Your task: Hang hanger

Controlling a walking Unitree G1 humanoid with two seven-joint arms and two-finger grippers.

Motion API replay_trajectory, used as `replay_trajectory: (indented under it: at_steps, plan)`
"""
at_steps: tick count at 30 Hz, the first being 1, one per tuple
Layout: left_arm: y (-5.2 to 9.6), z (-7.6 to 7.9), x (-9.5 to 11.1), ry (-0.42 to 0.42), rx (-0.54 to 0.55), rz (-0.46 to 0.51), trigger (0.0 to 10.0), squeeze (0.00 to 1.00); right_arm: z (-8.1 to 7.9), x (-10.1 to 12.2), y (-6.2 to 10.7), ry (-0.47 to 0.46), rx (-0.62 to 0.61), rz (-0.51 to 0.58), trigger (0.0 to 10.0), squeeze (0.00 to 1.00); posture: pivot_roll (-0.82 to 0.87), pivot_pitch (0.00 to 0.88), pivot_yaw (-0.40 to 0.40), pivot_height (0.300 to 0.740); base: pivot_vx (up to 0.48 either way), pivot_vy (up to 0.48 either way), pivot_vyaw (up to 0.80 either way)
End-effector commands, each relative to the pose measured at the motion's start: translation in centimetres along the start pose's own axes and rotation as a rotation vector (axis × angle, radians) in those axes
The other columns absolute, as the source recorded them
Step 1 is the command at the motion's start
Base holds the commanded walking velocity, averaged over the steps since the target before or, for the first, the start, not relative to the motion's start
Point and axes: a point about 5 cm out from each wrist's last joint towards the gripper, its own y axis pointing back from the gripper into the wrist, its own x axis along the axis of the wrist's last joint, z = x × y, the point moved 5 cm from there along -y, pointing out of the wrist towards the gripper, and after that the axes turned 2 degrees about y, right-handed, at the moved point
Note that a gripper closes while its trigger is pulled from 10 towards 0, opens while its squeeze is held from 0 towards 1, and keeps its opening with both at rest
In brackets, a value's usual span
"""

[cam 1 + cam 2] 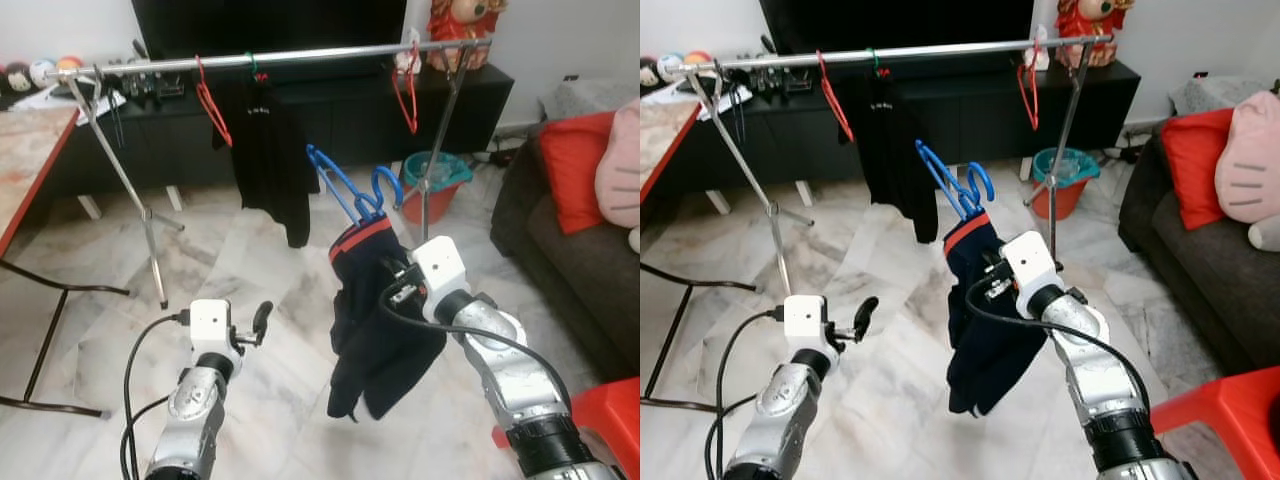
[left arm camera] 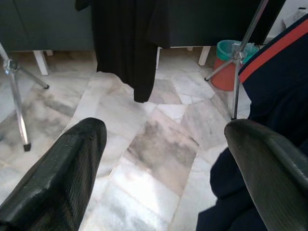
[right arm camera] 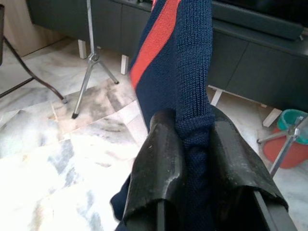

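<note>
A blue hanger (image 1: 345,190) carries a navy garment with a red stripe (image 1: 375,320), held up in mid-air below the silver rail (image 1: 300,57). My right gripper (image 3: 190,144) is shut on the garment's knitted fabric, pinching it just under the hanger. My left gripper (image 2: 163,163) is open and holds nothing, lower and to the left, with its fingertips (image 1: 262,318) pointing forward towards the rail. On the rail hang a red hanger (image 1: 212,105), a black shirt (image 1: 265,150) on a green hanger, and another red hanger (image 1: 408,95).
The rail stands on tripod legs (image 1: 150,225) over marble floor. A dark TV cabinet (image 1: 330,110) lies behind it, a teal and orange bucket (image 1: 435,180) by the right leg. A table (image 1: 25,160) is at left, a sofa with a red cushion (image 1: 580,165) at right.
</note>
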Motion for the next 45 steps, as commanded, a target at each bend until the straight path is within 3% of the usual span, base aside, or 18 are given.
replay_trajectory:
  at_steps: [1,36,45]
  plan:
    - [0.22,-0.1,-0.15,-0.006,0.001,-0.011,10.0,0.0,0.19,1.3,0.06,0.007,-0.01,0.045,10.0,0.0,-0.23,0.0,0.059,0.74,-0.262,0.0,0.0]
    - [0.22,-0.09,-0.3,-0.01,-0.001,-0.023,10.0,0.0,0.34,1.4,-0.11,0.007,-0.011,0.035,10.0,0.0,-0.22,0.0,0.057,0.74,-0.277,0.0,0.0]
    - [0.13,-0.24,-0.34,-0.018,0.009,-0.031,10.0,0.0,0.41,1.22,-0.09,0.019,0.003,0.023,10.0,0.0,-0.22,0.0,0.054,0.74,0.0,0.0,0.0]
